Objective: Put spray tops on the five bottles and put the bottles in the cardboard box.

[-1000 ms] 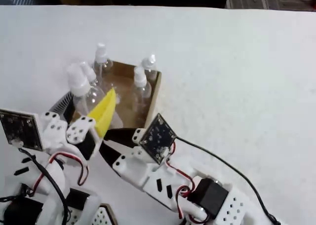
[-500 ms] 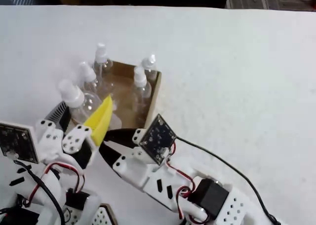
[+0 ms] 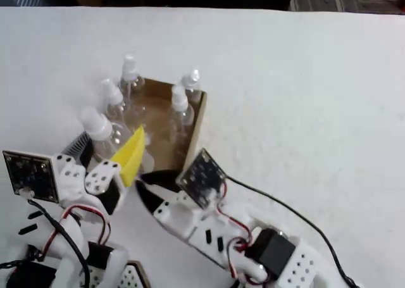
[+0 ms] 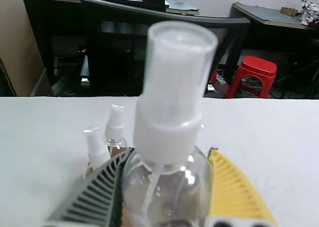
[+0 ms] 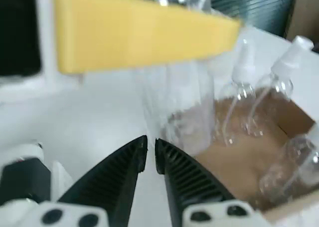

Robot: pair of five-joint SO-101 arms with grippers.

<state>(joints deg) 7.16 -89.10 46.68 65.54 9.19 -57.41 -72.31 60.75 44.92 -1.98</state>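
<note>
Bottle [image 4: 169, 179] pulled back twd arms, left fingers [image 3: 131, 150] clamping it; right fingers [image 5: 122, 174] nearly closed, empty.

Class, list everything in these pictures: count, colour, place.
Bottles: five, clear with white spray tops; four at the box, one in the left hand.
Box: one, brown cardboard, on the table.
Table: one, white, under everything.
Stool: one, red, behind the table.
Left hand: one, grey and yellow, shut on a bottle beside the box.
Right hand: one, black, shut and empty, at the box's near edge.
</note>
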